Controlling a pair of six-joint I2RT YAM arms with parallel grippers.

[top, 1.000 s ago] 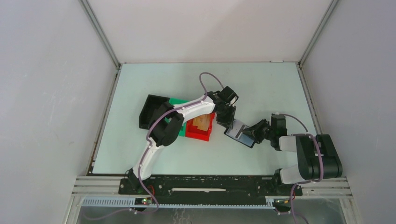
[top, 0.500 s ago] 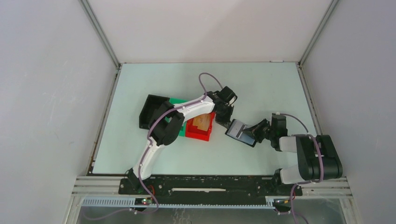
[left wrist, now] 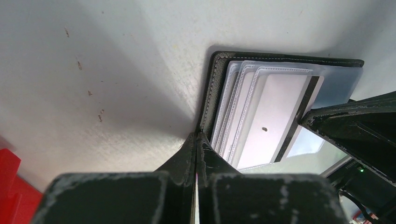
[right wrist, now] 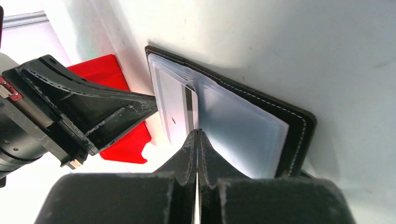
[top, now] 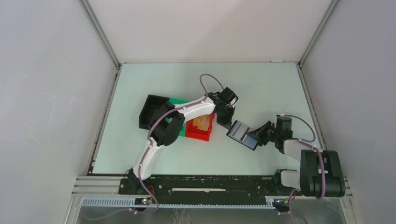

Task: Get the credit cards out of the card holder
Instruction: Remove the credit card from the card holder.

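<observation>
Now, card holder open (cards inside)

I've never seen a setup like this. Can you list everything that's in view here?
card holder: one, black, lying open on the table between the two grippers
credit cards: several layered in clear sleeves, exact count unclear, pale grey, inside the card holder
black bin: one, black, left of centre, partly under the left arm
green bin: one, green, beside the black bin, mostly hidden
red bin: one, red, centre
tan item: one, tan, inside the red bin, too small to identify
table: one, pale green
walls: white, on three sides
left arm: one, white and black
right arm: one, white and black
left gripper: shut, tips at the card holder's edge
right gripper: shut, tips at the sleeves
</observation>
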